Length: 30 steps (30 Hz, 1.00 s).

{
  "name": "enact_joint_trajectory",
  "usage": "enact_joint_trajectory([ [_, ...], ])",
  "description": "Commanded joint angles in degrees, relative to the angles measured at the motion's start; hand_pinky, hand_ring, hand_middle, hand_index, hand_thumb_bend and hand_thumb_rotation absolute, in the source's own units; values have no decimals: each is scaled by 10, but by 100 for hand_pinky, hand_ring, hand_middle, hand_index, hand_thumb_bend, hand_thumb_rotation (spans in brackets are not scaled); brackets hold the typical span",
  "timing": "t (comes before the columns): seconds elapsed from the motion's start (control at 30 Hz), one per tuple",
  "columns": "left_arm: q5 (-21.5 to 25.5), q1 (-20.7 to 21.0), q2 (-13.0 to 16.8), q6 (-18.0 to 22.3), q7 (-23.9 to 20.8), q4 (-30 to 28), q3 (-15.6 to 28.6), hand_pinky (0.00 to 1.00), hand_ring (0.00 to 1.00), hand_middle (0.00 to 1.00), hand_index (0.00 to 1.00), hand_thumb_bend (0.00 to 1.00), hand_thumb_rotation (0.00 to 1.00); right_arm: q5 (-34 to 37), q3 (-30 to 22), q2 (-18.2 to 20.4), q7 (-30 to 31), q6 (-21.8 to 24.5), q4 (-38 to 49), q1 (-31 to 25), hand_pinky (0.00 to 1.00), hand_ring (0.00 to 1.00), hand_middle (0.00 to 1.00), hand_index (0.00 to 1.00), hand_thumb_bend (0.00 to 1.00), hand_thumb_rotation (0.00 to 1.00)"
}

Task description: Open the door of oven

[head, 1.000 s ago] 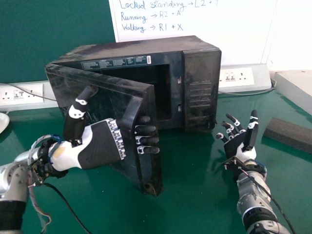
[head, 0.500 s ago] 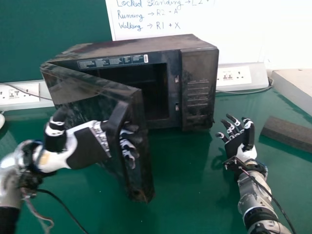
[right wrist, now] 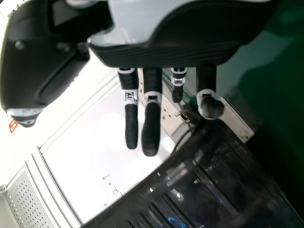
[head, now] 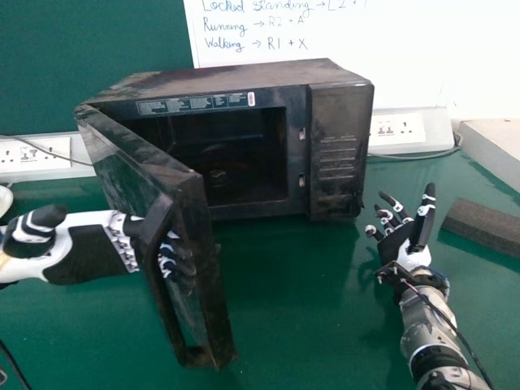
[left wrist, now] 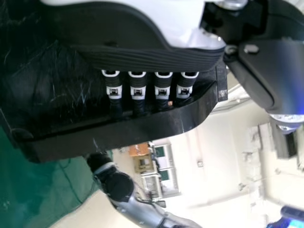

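My left hand (head: pixel 96 248) curls round the handle (head: pixel 163 296), my right hand (head: pixel 397 244) is open, and tugging hard could drag the oven (head: pixel 337 122).

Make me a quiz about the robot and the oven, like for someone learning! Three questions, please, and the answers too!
1. True or false: the oven's door stands open.
2. Which hand has its fingers hooked behind the handle?
A) Left
B) Right
3. Fill in: in the head view, the dark block lies on the oven's ____ side.

Key:
1. True
2. A, the left hand
3. right
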State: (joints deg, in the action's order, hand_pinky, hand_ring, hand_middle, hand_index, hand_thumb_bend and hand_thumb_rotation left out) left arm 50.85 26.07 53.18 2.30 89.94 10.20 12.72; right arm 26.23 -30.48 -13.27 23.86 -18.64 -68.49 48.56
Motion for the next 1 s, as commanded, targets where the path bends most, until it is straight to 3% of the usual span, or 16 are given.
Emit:
enact_joint_trajectory([
  [0.0, 39, -2, -22, 54, 25, -67, 66, 1, 6, 13, 53, 100, 84, 0, -2, -1, -4, 2, -4, 4, 81, 92, 100, 100, 100, 100],
  [0.17, 24, -36, -67, 146, 19, -125, 160, 1, 5, 11, 54, 100, 69, 2, -3, -4, 0, 4, -4, 5, 82, 93, 100, 100, 100, 100],
  [0.27, 15, -68, -57, 140, 13, -151, 204, 2, 7, 13, 54, 57, 73, 5, -6, -5, 5, 6, -5, 6, 84, 94, 100, 100, 100, 100],
  [0.3, 18, -75, -48, 137, 19, -154, 216, 3, 7, 13, 54, 63, 65, 3, -5, -6, 3, 5, -6, 6, 84, 94, 100, 100, 100, 100],
  [0.33, 19, -84, -38, 132, 23, -157, 227, 3, 8, 14, 53, 81, 50, 1, -5, -6, 0, 4, -6, 6, 82, 93, 100, 100, 100, 100],
  [0.37, 24, -96, -27, 118, 25, -162, 240, 4, 8, 15, 52, 90, 45, 1, -5, -6, -2, 4, -6, 6, 81, 92, 100, 100, 100, 100],
  [0.47, 31, -134, -12, 90, 24, -185, 289, 5, 10, 20, 57, 99, 33, 1, -6, -5, -7, 4, -5, 7, 80, 92, 100, 100, 100, 100],
  [0.5, 48, -146, -37, 91, 12, -195, 307, 4, 9, 19, 58, 100, 26, 0, -5, -5, -8, 3, -5, 7, 79, 91, 100, 100, 100, 100],
  [0.53, 77, -156, -75, 93, 6, -200, 320, 2, 7, 16, 52, 88, 21, 0, -5, -5, -6, 3, -5, 7, 79, 92, 100, 100, 100, 100],
  [0.57, 105, -133, -126, 157, 11, -201, 323, 1, 6, 13, 50, 69, 12, 1, -6, -5, -4, 3, -5, 7, 81, 92, 100, 100, 100, 100],
  [0.6, 156, -71, -213, 227, 17, -197, 342, 3, 8, 14, 49, 58, 8, 2, -6, -5, -4, 3, -4, 7, 82, 93, 100, 100, 100, 100],
  [0.63, 161, -46, -270, 288, 1, -191, 359, 5, 10, 30, 49, 55, 4, 1, -6, -5, -5, 2, -4, 7, 82, 93, 100, 100, 100, 100],
  [0.67, 147, -55, -294, 311, -21, -188, 371, 6, 21, 37, 48, 53, 2, 1, -6, -5, -6, 1, -4, 7, 81, 92, 100, 100, 100, 100],
  [0.7, 148, -87, -292, 280, -28, -187, 379, 8, 33, 44, 48, 51, 1, 1, -6, -5, -6, 1, -5, 7, 81, 92, 100, 100, 100, 100],
  [0.8, 153, -128, -278, 226, -23, -185, 382, 32, 37, 46, 53, 47, 0, 1, -7, -5, -5, 1, -8, 8, 83, 92, 100, 100, 100, 100],
  [0.97, 148, -120, -285, 221, -18, -184, 388, 35, 38, 46, 54, 47, 0, 1, -7, -6, -6, 2, -10, 9, 83, 92, 100, 100, 100, 100],
])
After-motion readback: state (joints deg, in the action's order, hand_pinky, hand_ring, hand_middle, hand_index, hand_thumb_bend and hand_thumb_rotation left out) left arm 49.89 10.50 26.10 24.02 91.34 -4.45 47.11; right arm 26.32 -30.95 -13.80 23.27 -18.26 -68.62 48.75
